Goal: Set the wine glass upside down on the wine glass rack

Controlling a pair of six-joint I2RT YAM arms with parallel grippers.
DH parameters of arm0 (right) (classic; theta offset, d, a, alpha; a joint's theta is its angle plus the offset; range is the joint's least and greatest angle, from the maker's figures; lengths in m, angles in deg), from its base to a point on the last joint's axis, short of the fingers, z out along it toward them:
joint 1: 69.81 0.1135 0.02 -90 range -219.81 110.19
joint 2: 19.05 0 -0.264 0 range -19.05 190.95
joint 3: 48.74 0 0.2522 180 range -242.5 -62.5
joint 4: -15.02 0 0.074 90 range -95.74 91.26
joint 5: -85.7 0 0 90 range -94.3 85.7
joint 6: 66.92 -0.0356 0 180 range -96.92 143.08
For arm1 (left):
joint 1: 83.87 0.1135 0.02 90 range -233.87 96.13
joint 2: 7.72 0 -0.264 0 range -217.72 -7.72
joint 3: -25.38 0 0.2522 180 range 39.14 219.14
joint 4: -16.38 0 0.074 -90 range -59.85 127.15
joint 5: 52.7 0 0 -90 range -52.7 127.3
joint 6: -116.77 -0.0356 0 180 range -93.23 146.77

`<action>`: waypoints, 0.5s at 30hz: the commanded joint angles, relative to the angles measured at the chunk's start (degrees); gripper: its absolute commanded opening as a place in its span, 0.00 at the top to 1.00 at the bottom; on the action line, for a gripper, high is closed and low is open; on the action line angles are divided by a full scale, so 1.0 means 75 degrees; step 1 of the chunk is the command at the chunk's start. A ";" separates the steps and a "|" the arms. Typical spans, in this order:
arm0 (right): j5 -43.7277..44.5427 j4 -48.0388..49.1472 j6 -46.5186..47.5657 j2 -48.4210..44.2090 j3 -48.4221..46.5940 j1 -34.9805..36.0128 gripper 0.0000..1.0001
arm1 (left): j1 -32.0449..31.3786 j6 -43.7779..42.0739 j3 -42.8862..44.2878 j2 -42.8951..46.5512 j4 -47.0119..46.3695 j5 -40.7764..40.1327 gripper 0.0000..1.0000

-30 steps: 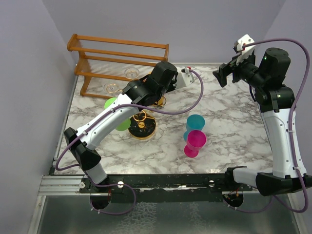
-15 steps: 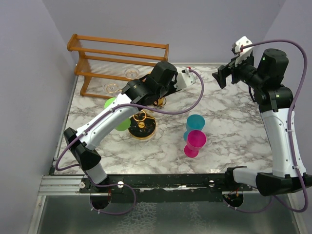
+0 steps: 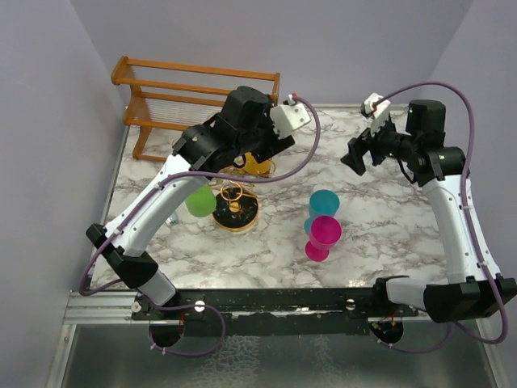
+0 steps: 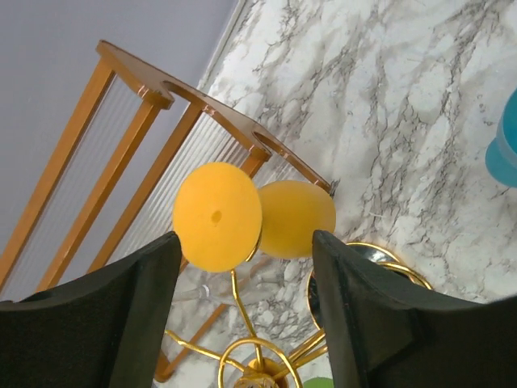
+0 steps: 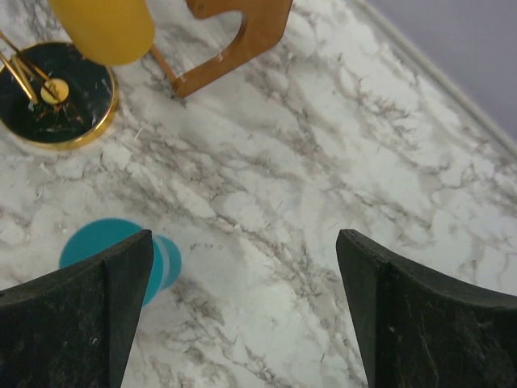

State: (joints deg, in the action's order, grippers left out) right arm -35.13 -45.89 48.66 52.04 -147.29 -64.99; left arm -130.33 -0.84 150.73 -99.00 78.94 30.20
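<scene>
- Top external view, far left: we see a wooden rail frame [image 3: 194, 71] standing at the back left corner of the marble table [image 3: 388, 218].
- In front of it, a green glass [image 3: 200, 202] sits against the left side of the wine glass rack [image 3: 236, 212]. We cannot tell how it hangs there.
- The rack's round black, gold-rimmed base rests on the marble, and its gold wire loops rise from the central post.
- The left arm reaches over the rack from the near left. In the left wrist view, the left gripper [image 4: 245, 236] has its fingers [image 4: 89, 323] spread apart, gripping nothing.
- The yellow wine glass [image 4: 216, 228] shows in the gap beyond those fingers, at the rack. Its flat foot faces the camera and its bowl points away and down, tilted. A gold wire runs up to the stem between foot and bowl. The left finger's edge lies close to the foot; we cannot tell whether they touch.
- Right of the rack, well apart from it, a teal glass [image 3: 323, 202] stands with a magenta glass [image 3: 325, 234] just in front, overlapping it from above.
- Far right, the right gripper [image 3: 355, 153] hangs above the back of the table. Its fingers [image 5: 73, 315] stand wide apart with only marble between them in the right wrist view.
</scene>
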 commanded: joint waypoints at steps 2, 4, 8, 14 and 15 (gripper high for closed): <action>-0.0392 -0.0719 0.0474 0.0007 0.0705 0.0102 0.08 | 0.0480 0.0283 0.0145 0.0513 0.0022 0.0266 0.16; -0.0427 -0.0863 0.0624 0.0039 0.0950 0.0171 0.10 | 0.0674 0.0316 0.0137 0.0604 -0.0040 0.0158 0.10; -0.0411 -0.1025 0.0808 0.0117 0.1316 0.0278 0.14 | 0.1040 0.0372 0.0176 0.0754 -0.0107 0.0108 0.03; -0.0250 -0.1088 0.0807 0.0393 0.1551 0.0476 0.19 | 0.1194 0.0196 0.0268 0.0900 -0.0125 -0.0378 0.03; -0.0177 -0.1084 0.0790 0.0440 0.1573 0.0511 0.21 | 0.1210 0.0182 0.0283 0.0933 -0.0130 -0.0399 0.03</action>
State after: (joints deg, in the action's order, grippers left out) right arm -36.57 -53.00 53.84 54.03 -136.54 -62.23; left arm -121.69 0.88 150.99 -94.17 78.72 29.77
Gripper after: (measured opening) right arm 0.827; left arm 0.969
